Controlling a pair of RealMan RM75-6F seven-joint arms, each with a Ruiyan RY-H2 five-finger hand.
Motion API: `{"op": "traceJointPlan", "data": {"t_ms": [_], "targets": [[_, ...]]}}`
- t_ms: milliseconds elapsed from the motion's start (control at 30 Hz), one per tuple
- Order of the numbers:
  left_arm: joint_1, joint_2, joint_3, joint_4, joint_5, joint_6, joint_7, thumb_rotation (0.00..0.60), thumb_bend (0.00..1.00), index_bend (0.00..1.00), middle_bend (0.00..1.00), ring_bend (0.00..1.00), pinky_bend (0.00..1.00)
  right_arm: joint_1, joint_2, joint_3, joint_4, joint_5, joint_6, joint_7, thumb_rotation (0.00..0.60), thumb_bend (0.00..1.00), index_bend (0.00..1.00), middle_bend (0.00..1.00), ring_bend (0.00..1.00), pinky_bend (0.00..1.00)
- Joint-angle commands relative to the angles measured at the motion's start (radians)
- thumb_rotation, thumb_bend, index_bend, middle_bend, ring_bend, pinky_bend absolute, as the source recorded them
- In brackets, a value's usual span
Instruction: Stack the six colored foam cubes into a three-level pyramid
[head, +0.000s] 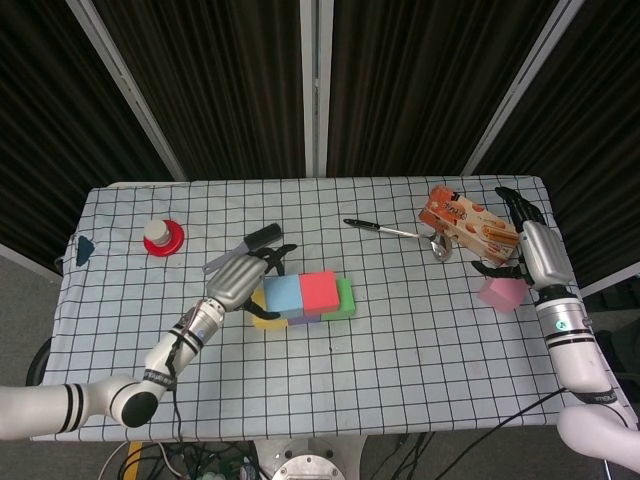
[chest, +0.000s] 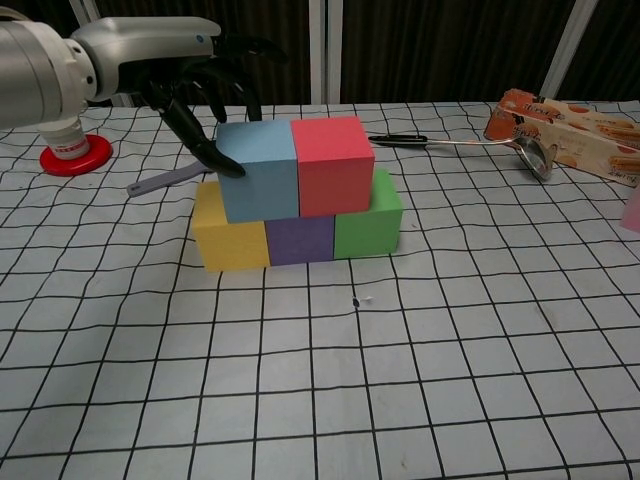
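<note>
A yellow cube, a purple cube and a green cube stand in a row. A blue cube and a red cube sit side by side on top of that row. My left hand hovers at the stack's left with its fingers spread, one fingertip touching the blue cube's upper left edge. In the head view the blue cube and my left hand show mid-table. A pink cube lies alone at the right, with my right hand just behind it, fingers apart.
A snack box and a metal ladle lie at the back right. A red-based white cap stands at the back left. A grey-handled tool lies just behind my left hand. The table's right edge runs close to the pink cube.
</note>
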Motion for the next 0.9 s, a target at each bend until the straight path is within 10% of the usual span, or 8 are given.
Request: {"op": "traceJointPlan", "data": {"t_ms": [33,533,900], "targets": [[0.001,0.000,-0.001,0.002,0.002,-0.002,-0.006,0.600,0.06,0.06,0.32,0.18,0.31,-0.001,0.000,0.000,0.000,0.000,0.001,0.001,0.600,0.06,0.00,0.02,0.00,0.00],[0.020,0.021,0.003,-0.024,0.040,0.001,-0.048,0.600,0.02,0.06,0.18,0.16,0.31,-0.002,0.010,-0.005,0.003,0.004,-0.014,-0.003,0.600,0.06,0.00,0.01,0.00,0.00],[0.208,0.220,0.065,-0.112,0.187,0.171,-0.174,0.600,0.01,0.06,0.17,0.11,0.27,-0.026,0.053,-0.022,-0.017,0.048,0.008,-0.068,0.600,0.05,0.00,0.02,0.00,0.00]]}}
